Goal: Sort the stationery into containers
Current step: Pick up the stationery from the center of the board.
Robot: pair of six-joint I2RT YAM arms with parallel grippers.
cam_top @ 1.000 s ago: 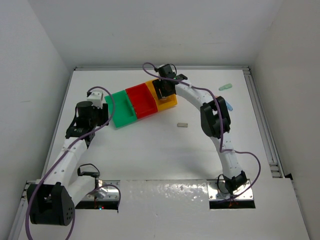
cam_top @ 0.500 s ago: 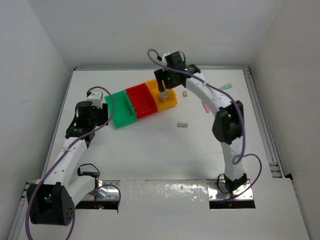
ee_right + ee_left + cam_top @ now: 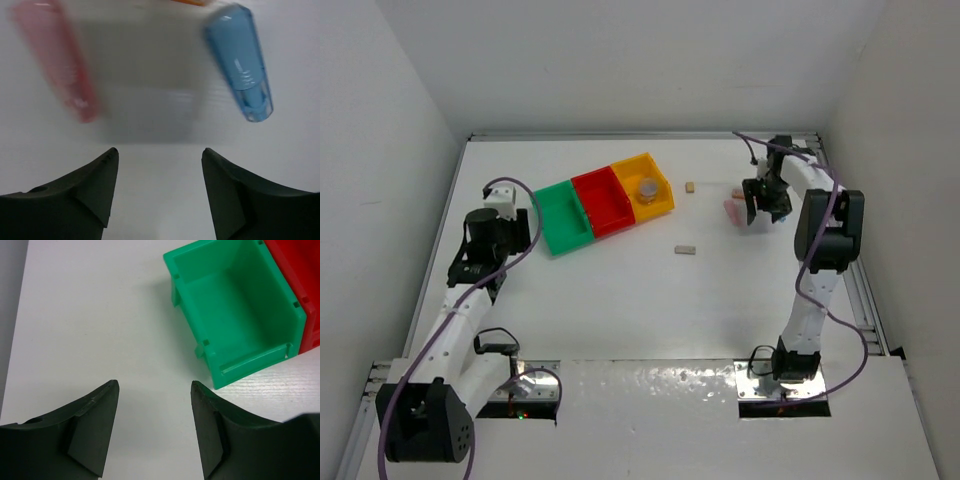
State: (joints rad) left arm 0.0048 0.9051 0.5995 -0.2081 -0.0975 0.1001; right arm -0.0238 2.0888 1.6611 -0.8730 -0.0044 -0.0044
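Top external view, change noted: grey roll (image 3: 647,188), already there half a second ago, lies inside the orange-yellow bin (image 3: 660,208), toward 12 o'clock of the middle of the table (image 3: 620,300); right gripper (image 3: 760,203) has swung away to 2 o'clock, jaws spread and empty; one item sorted, and the next pick is apparently being lined up.

Right wrist view: pink piece (image 3: 55,65) at 10 o'clock of the fingers, oblong, blurred; blue piece (image 3: 240,65) at 1 o'clock, tapered, glossy translucent plastic, ridged near its clear end; neither touched.

Left gripper (image 3: 155,390): unmoved; jaws apart, nothing between; green bin (image 3: 235,305) at its 1 o'clock.

Bins: rigid moulded plastic, smooth, open-topped, rectangular, set side by side; the green one and the red bin (image 3: 603,205) look empty.

First tan block (image 3: 690,187): near the orange-yellow bin, at its 3 o'clock; second tan block (image 3: 686,250): at its 5 o'clock, well apart; both small, matt, oblong.

Table: white, matt.
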